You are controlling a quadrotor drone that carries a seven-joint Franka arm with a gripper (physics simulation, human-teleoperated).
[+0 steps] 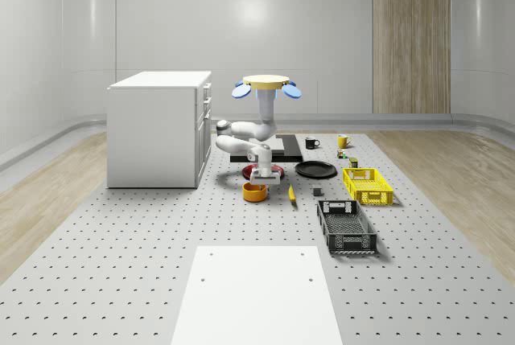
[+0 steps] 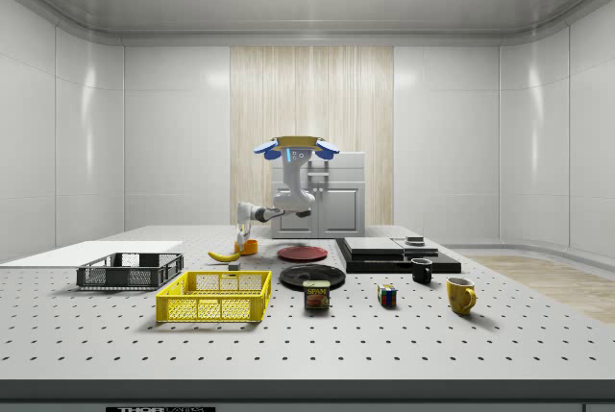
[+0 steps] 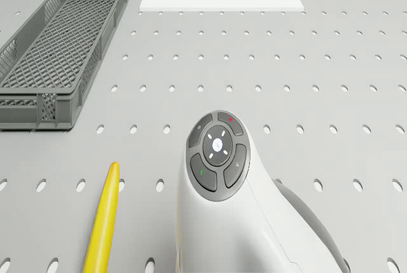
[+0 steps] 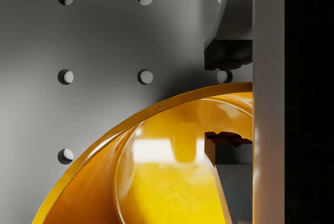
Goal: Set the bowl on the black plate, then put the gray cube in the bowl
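Note:
The orange bowl [image 1: 255,191] stands on the perforated table, in front of a red plate [image 1: 262,171]. My gripper [image 1: 261,178] points down onto its rim. In the wrist view the gripper [image 4: 229,101] is open and straddles the bowl's rim [image 4: 156,110], one finger [image 4: 225,51] outside and one inside, neither touching it. The black plate [image 1: 315,170] lies to the whole-scene view's right of the red plate. A small gray cube [image 1: 319,193] sits in front of the black plate. The drone [image 1: 265,84] hovers over the table behind the bowl, beside the white cabinet [image 1: 161,128].
A banana [image 1: 291,193] lies just right of the bowl in the whole-scene view. A yellow basket [image 1: 368,185] and a gray crate [image 1: 346,227] stand further right. A white sheet [image 1: 256,293] lies at the front. Mugs [image 1: 343,141] stand at the back.

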